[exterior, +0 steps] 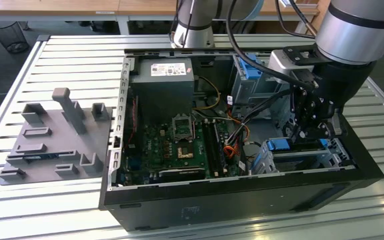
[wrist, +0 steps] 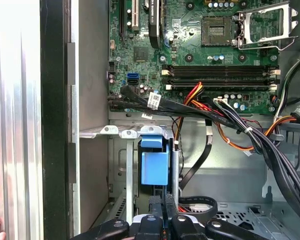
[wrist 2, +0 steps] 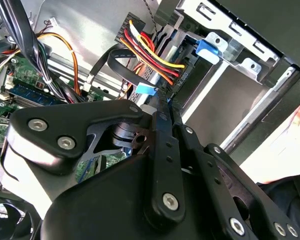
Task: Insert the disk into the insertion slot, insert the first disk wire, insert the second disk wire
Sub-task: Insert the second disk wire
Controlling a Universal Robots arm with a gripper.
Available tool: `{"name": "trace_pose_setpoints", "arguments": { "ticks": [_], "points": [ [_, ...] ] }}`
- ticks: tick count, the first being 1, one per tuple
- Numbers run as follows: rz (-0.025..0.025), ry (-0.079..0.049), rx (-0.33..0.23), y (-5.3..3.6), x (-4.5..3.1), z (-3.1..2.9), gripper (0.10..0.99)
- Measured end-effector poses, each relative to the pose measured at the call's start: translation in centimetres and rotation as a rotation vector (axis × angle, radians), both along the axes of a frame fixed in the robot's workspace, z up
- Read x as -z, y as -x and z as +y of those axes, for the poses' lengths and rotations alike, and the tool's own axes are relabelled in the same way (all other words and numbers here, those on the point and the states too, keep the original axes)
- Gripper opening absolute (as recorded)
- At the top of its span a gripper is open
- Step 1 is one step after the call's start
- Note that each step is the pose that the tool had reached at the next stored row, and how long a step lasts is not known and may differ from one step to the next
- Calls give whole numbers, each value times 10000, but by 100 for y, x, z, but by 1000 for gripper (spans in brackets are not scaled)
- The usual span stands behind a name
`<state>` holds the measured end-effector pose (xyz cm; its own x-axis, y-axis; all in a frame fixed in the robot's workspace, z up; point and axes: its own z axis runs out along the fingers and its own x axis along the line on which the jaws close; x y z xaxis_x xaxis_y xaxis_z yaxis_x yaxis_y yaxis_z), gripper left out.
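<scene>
Inspection of the open computer case (exterior: 245, 197) on the slatted counter (exterior: 65, 55) finds the black claw (exterior: 312, 131) lowered into the drive bay corner at the exterior view's right. We see the disk (exterior: 280, 146), in its bright blue carrier, sitting in the insertion slot (exterior: 265, 161), the low silver perforated cage just below the claw. In the first wrist view the blue carrier (wrist: 154, 165) stands directly ahead of the claw's (wrist: 162, 210) black fingers (wrist: 155, 206), which are drawn close together with a thin gap between them; whether they pinch anything we cannot tell. In the second wrist view a bundle of red, yellow and orange wires (wrist 2: 150, 52) runs just beyond the claw (wrist 2: 162, 97), ending at a black connector by its tip. The green motherboard (exterior: 178, 145) lies beside the cage. A grey fixture plate (exterior: 52, 135) rests on the counter, right beside the case.
</scene>
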<state>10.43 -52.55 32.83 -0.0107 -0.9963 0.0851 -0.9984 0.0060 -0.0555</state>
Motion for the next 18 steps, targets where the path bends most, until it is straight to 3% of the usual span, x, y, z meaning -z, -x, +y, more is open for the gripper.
{"name": "trace_pose_setpoints", "arguments": {
  "ticks": [10, 12, 13, 18],
  "points": [
    [0, 0, -1, 0, 4, -3, 141],
    [0, -1, 0, 0, 4, -3, 157],
    [0, -2, -1, 0, 3, -3, 220],
    [0, -18, 0, 0, -28, -3, 220]
  ]
}}
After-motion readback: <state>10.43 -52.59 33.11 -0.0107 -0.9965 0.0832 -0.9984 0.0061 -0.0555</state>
